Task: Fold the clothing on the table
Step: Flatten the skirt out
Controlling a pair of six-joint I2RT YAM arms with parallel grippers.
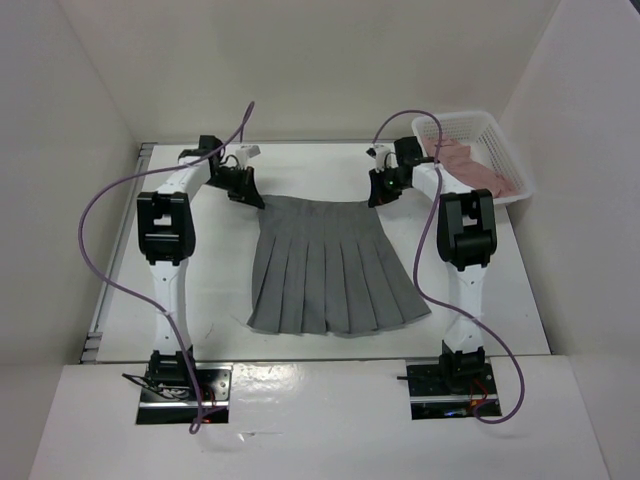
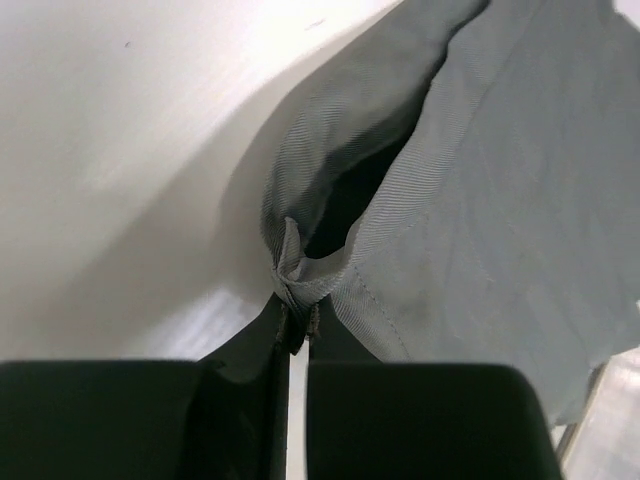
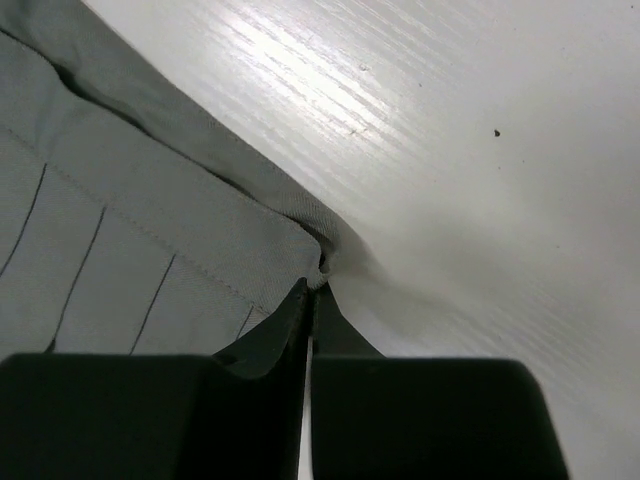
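The clothing (image 1: 335, 268), a dark grey pleated skirt, lies flat on the white table (image 1: 210, 290) with its narrow waistband at the far side. My left gripper (image 1: 252, 197) is shut on the waistband's left corner; the left wrist view shows bunched grey fabric (image 2: 300, 270) pinched between the black fingers, the gripper (image 2: 299, 318) closed tight. My right gripper (image 1: 378, 197) is shut on the waistband's right corner; in the right wrist view the clothing (image 3: 150, 240) ends in a small fold held at the gripper (image 3: 314, 293) tips.
A white mesh basket (image 1: 478, 127) with a pink garment (image 1: 478, 165) stands at the far right corner, just beyond the right arm. Purple cables loop beside both arms. White walls enclose the table on three sides.
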